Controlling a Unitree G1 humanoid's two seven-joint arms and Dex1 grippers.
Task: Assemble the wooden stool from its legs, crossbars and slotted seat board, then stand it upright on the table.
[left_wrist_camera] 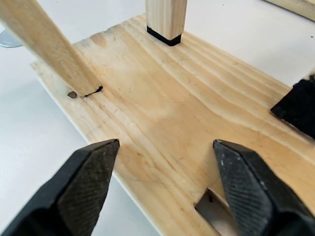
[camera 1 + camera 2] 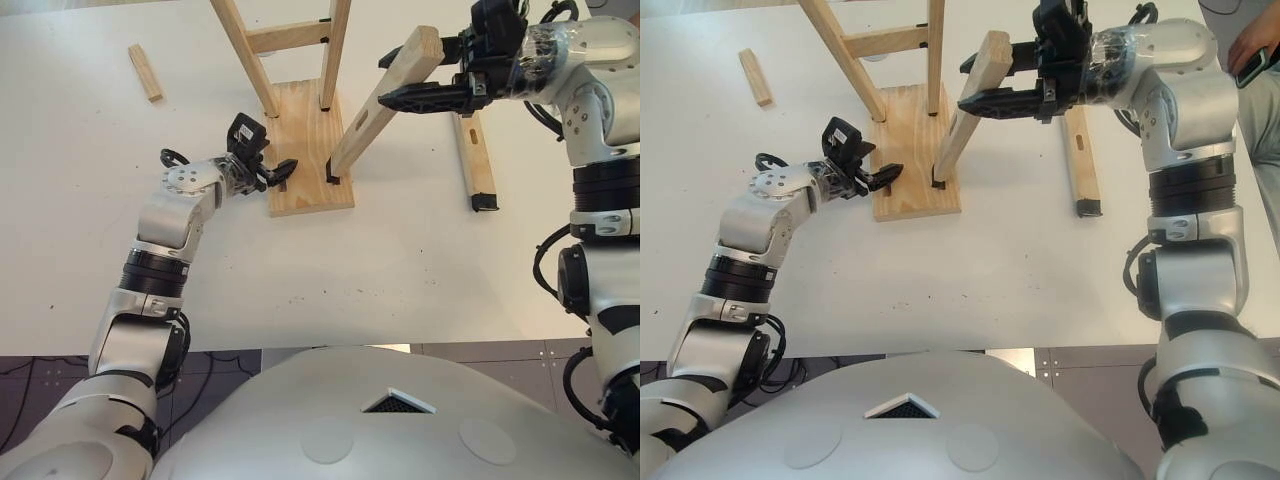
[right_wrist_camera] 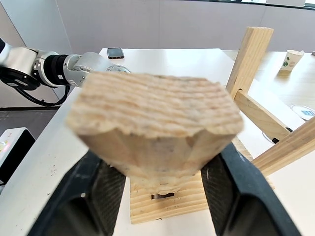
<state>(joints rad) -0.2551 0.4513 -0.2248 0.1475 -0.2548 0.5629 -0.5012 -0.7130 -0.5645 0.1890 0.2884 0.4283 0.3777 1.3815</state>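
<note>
— Right jaws?
— Clamped across the upper end of a wooden leg (image 2: 362, 128), one finger on each flat face. Right gripper (image 2: 390, 80) raised well above the table (image 2: 100, 200).
— Left jaws?
— Spread wide, gripping nothing. Left gripper (image 1: 165, 145) low over the near left corner of the seat board (image 2: 305, 150), just beside the empty slot (image 1: 209, 209).
— Foot of the held leg?
— Down at the near right slot, with the leg leaning out toward the right arm rather than upright. Cannot tell whether pushed fully home.
— Farther out?
— Two legs (image 2: 245, 50) standing in the far slots, joined by a crossbar (image 2: 285, 37). Fourth leg (image 2: 478, 160) flat on the table, to the right of the board and apart from it. Short crossbar (image 2: 145, 72) lying far off to the left.
— Step in hand?
— Most likely seating the third leg; roughly halfway through, judging by one slot open and two pieces loose.
— Next move?
— Probably tipping the top of the leg upright, then pressing straight down along its length. Best done with the left fingers bracing the board edge. Otherwise a risk of the foot binding in the slot or the board lifting.
</note>
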